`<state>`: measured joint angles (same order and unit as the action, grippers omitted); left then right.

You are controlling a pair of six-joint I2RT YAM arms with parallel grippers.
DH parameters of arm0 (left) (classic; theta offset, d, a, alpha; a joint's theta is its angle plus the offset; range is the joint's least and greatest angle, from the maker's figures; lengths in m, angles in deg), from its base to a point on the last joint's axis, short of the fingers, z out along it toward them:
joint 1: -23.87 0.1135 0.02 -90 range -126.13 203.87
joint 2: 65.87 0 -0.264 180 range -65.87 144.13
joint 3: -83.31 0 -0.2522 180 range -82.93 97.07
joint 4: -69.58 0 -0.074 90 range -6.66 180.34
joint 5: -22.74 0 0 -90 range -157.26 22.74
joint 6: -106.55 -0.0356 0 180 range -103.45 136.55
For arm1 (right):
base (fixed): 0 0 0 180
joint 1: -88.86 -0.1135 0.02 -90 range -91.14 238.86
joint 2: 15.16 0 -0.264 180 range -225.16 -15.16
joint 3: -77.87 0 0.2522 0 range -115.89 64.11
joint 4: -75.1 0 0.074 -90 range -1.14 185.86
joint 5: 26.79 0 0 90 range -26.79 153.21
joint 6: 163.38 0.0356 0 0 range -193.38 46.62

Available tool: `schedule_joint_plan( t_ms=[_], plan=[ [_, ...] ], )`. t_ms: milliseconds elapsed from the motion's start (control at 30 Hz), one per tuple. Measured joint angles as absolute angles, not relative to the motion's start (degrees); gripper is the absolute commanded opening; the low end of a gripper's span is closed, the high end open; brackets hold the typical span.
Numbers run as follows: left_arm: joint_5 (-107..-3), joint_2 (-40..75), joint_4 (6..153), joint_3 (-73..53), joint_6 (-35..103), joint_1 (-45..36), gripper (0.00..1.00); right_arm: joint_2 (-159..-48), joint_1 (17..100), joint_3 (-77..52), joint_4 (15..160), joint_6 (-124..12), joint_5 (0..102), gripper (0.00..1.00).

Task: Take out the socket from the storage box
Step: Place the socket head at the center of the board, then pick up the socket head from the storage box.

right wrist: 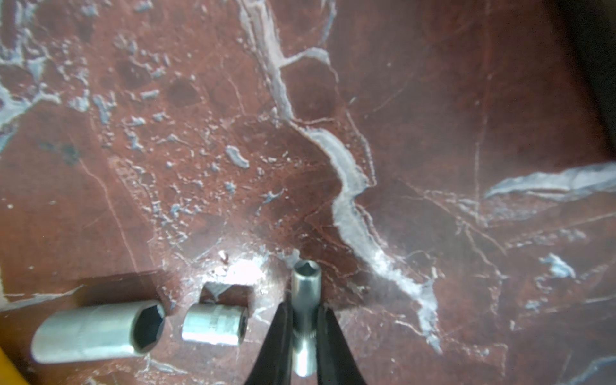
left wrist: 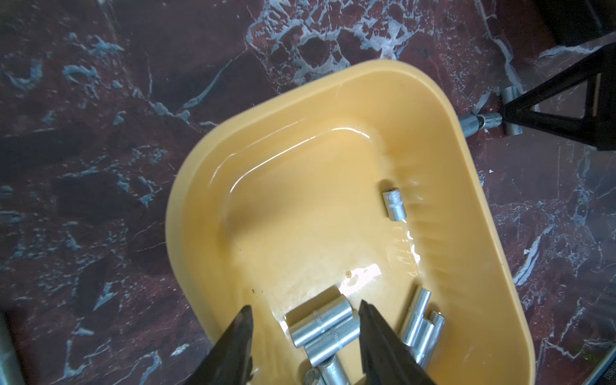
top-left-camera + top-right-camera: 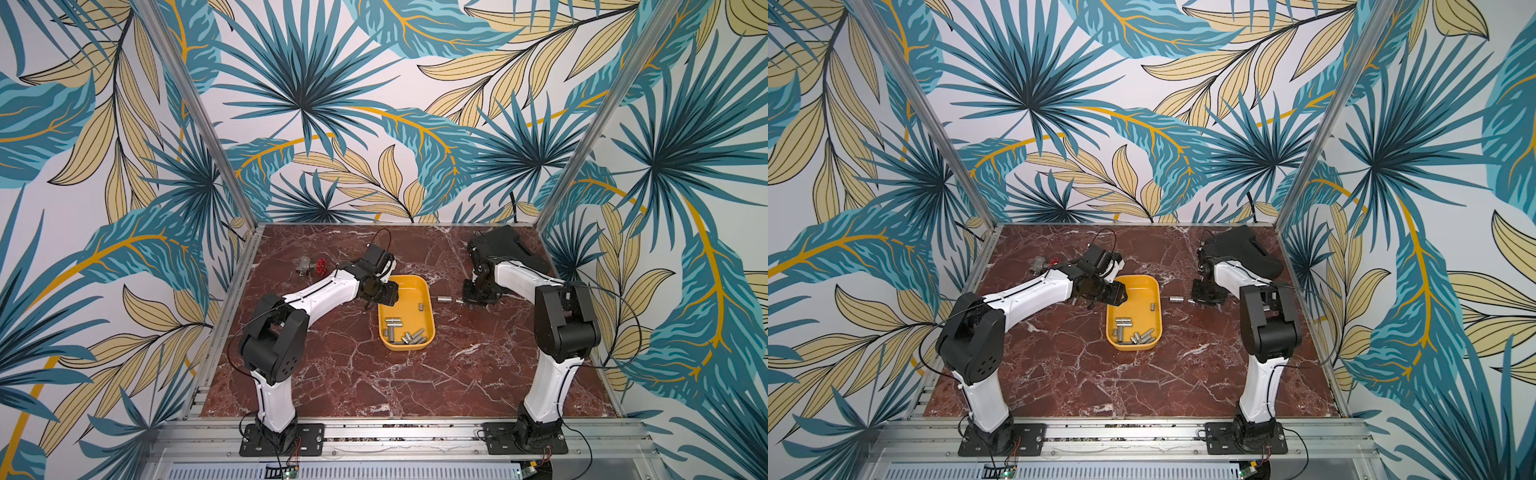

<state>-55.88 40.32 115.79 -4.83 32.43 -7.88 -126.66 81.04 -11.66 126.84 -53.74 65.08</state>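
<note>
Where the left arm's wrist reaches over the storage box (image 3: 409, 291), it hides the box's far left corner in both top views, and the left gripper (image 3: 388, 296) hangs there above the yellow floor. Only the left wrist view shows its jaws: about half apart, nothing between them, poised over a bundle of long sockets (image 2: 321, 325) lying in the box. A lone short socket (image 2: 395, 205) lies on its side near the box's right wall. More sockets are heaped at the box's near end (image 3: 411, 337).

Just right of the box, the right gripper (image 3: 464, 300) sits low over the marble table (image 3: 353, 374). The right wrist view shows its jaws pressed against the waist of a slim socket (image 1: 306, 290), whose hex mouth sticks out past the fingertips. I cannot tell whether it touches the table. Between this gripper and the box lie a long loose socket (image 1: 96, 330) and a short loose socket (image 1: 215, 325), each on its side and apart from the other.

Beyond the box to the right, a black case (image 3: 505, 245) is partly hidden by the right arm. Beyond the box to the left stands a valve (image 3: 309, 266) with a red handwheel.
</note>
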Motion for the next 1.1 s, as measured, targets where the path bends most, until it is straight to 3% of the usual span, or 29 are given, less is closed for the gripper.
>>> schedule_joint_plan(
  t_ms=[367,633,1100],
  plan=[
    [-55.95,41.83,119.83,-2.07,31.03,-8.67,0.52,-126.45,81.07,-11.55,126.88,-53.67,64.18,0.29],
    [-58.20,44.63,125.75,3.06,28.27,-11.40,0.45,-119.89,81.07,-11.83,128.28,-53.67,63.70,0.31],
    [-64.58,51.53,136.31,9.56,21.52,-16.95,0.42,-113.00,81.07,-11.86,128.13,-52.80,61.51,0.31]
  ],
)
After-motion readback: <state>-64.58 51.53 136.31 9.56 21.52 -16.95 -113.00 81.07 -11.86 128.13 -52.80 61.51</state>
